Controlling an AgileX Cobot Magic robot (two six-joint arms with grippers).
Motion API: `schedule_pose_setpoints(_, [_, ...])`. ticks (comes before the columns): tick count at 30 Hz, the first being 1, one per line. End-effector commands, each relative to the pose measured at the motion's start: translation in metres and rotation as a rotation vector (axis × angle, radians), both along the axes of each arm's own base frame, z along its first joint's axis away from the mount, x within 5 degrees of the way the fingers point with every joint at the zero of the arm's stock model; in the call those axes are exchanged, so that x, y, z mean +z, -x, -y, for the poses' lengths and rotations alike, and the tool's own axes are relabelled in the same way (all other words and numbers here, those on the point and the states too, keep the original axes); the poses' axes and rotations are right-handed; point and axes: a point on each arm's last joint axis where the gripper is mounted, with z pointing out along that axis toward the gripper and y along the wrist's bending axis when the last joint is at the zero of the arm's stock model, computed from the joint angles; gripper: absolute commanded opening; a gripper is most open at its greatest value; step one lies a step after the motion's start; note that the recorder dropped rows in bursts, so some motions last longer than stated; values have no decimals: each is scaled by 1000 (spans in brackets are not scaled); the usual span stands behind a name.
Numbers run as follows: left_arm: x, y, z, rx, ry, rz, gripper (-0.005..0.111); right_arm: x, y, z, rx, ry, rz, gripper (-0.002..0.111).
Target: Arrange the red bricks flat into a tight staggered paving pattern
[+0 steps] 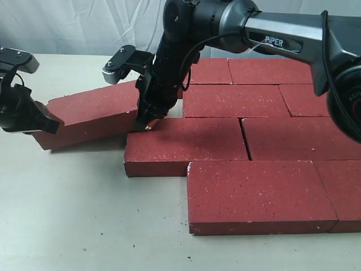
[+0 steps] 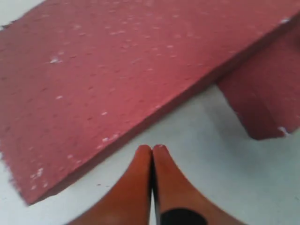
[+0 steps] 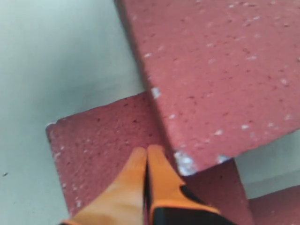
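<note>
Brick askew at the paving's edge, both grippers pinched shut and empty.
A loose brick [image 1: 93, 110] is seen tilted at 9 o'clock of the laid bricks [image 1: 242, 101], its 3 o'clock end propped on a front brick [image 1: 186, 144]. That overlap is partly hidden by the right gripper [image 1: 141, 125], moving just above it. The left gripper [image 1: 51, 125] is held just beside the 9 o'clock end. Crumbs [image 1: 163, 217] are scattered on the table [image 1: 67, 214].

Rough, grainy matt red bricks [image 1: 248, 195], smooth matt table [image 1: 67, 226]; glossy black right arm casing [image 1: 194, 22]
</note>
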Motion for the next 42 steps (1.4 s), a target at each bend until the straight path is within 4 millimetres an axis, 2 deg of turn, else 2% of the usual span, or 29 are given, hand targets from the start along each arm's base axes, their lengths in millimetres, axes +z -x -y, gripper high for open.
schedule_pose_setpoints(1, [9, 7, 12, -194, 82, 33, 0, -10, -7, -6, -38, -38, 49, -1])
schedule_pose_setpoints(8, [10, 3, 11, -171, 70, 88, 0, -17, -8, -24, -83, -151, 65, -1])
schedule_pose_setpoints(13, [10, -11, 1, -3, 13, 164, 0, -11, -6, -44, -96, -228, 191, -1])
schedule_pose_setpoints(17, [-1, -13, 1, -13, 15, 123, 0, -11, 1, -49, -72, -219, 181, -1])
schedule_pose_setpoints(19, [-8, -15, 1, -20, 11, 103, 0, -5, 10, -40, -9, -138, 115, -1])
schedule_pose_setpoints(20, [-8, -18, 0, -16, -10, 122, 0, 3, 14, -26, 45, -35, 89, -1])
schedule_pose_setpoints(23, [0, -22, 1, -8, 19, 141, 0, 18, 15, 3, 9, 47, -30, -1])
schedule_pose_setpoints(25, [1, -20, 4, -36, 51, 129, 0, 20, 18, 24, -15, 71, -121, -1])
schedule_pose_setpoints(28, [0, -22, 6, -21, 83, 121, 0, 9, 16, 66, -79, 7, -125, -1])
schedule_pose_setpoints(30, [-3, -29, 5, 14, 91, 134, 0, 4, 13, 80, -146, -132, -86, -1])
schedule_pose_setpoints(34, [-12, -36, 10, -30, 114, 103, 0, 4, 10, 79, -124, -266, -12, -1])
schedule_pose_setpoints(42, [-32, -54, 7, 24, 50, 91, 0, 5, 12, 74, -127, -283, -11, -1])
